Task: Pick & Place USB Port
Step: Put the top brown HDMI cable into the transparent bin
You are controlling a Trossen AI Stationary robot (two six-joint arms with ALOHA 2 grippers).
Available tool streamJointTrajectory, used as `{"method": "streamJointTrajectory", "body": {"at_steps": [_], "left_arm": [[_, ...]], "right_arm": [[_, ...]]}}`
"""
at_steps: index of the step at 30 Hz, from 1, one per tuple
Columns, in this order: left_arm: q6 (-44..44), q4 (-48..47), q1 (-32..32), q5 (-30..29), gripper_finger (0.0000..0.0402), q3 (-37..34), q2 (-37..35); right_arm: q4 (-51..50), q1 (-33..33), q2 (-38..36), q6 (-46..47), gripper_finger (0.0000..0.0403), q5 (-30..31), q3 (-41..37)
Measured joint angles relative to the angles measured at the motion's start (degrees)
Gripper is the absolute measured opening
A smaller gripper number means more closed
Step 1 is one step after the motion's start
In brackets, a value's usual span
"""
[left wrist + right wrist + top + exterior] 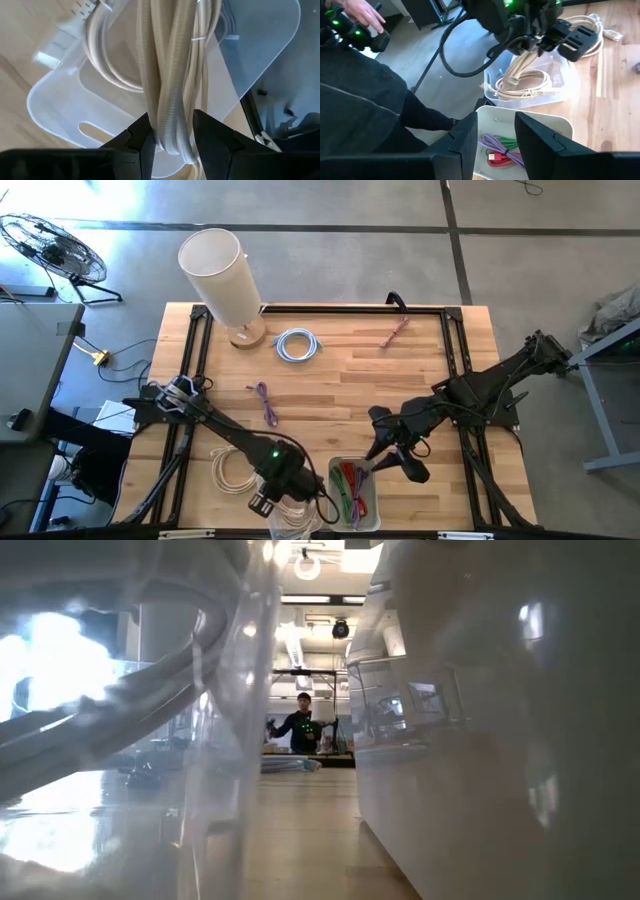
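A bundle of cream USB cable (172,75) hangs from my left gripper (172,142), which is shut on it above the clear bin (50,100) at the table's near edge. In the right wrist view the same gripper (536,46) stands over the bin (492,92), with cable loops (525,82) lying inside. More cream cable (232,470) lies on the wood to the left of the bin. My right gripper (492,135) hovers open, nothing between its fingers, above the white bin (555,120), which holds purple, green and red cables (502,150). My left gripper pinches several strands of the cream cable bundle (172,127) between its two fingers. The fingers come from above, pointing steeply down. The bundle hangs slack below them, and its lower loops (520,87) rest in the clear bin.
At the far side of the table stand a white cylinder lamp (220,270), a light-blue cable coil (297,345) and a reddish cable (395,333); a purple cable (265,402) lies mid-table. A person (360,95) sits just off the near edge.
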Motion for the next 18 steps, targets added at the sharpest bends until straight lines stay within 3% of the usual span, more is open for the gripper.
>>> {"method": "streamJointTrajectory", "body": {"at_steps": [14, 18], "left_arm": [[1.5, 0.04, -0.02, 0.84, 0.0124, 0.0, 0.0], [5.68, 0.04, -0.02, 2.44, 0.0124, 0.0, 0.0]], "right_arm": [[0.04, 0.04, 0.0, 1.08, 0.0122, 1.26, 0.01], [0.04, 0.04, 0.0, 1.08, 0.0122, 1.27, 0.0]]}}
